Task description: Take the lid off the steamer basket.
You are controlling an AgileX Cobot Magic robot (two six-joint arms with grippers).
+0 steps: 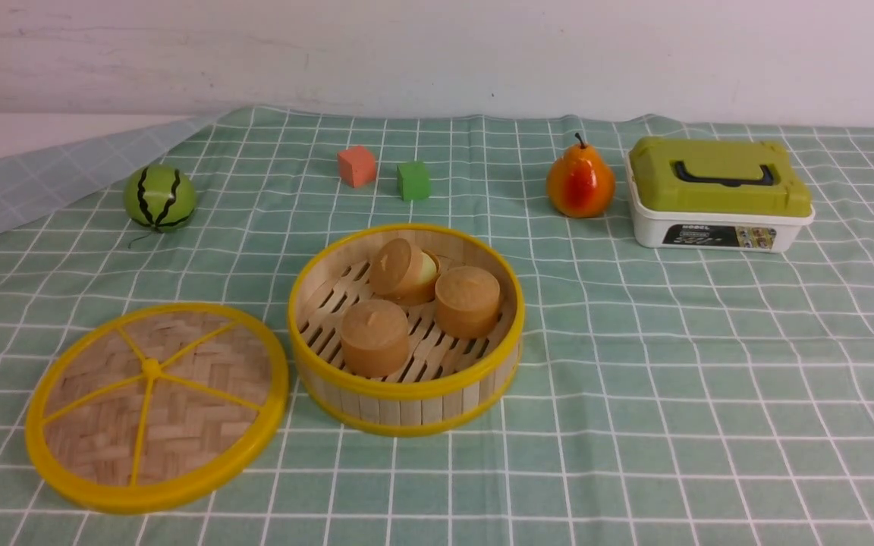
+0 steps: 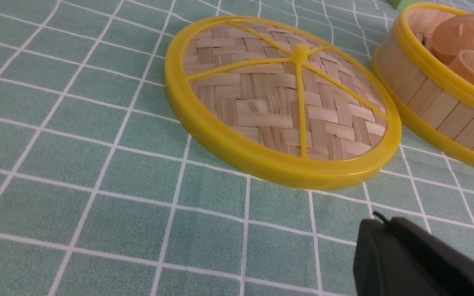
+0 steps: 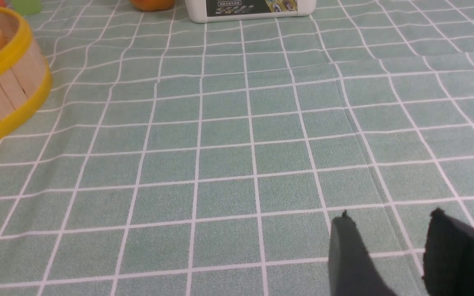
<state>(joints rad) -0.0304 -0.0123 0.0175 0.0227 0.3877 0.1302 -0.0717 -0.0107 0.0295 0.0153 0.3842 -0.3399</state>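
The lid (image 1: pixel 156 406) lies flat on the green checked cloth, to the left of the steamer basket (image 1: pixel 407 394) and almost touching it. The basket stands uncovered with three tan round buns (image 1: pixel 375 337) inside. In the left wrist view the lid (image 2: pixel 286 98) lies just beyond my left gripper (image 2: pixel 379 220), whose jaws are together and empty, with the basket (image 2: pixel 426 102) beside it. My right gripper (image 3: pixel 389 216) is open and empty over bare cloth, well away from the basket (image 3: pixel 2 90). Neither gripper shows in the front view.
At the back stand a toy watermelon (image 1: pixel 159 198), an orange cube (image 1: pixel 356 166), a green cube (image 1: pixel 413 180), a pear (image 1: pixel 580 184) and a white box with a green lid (image 1: pixel 718 193). The box also shows in the right wrist view (image 3: pixel 253 10).
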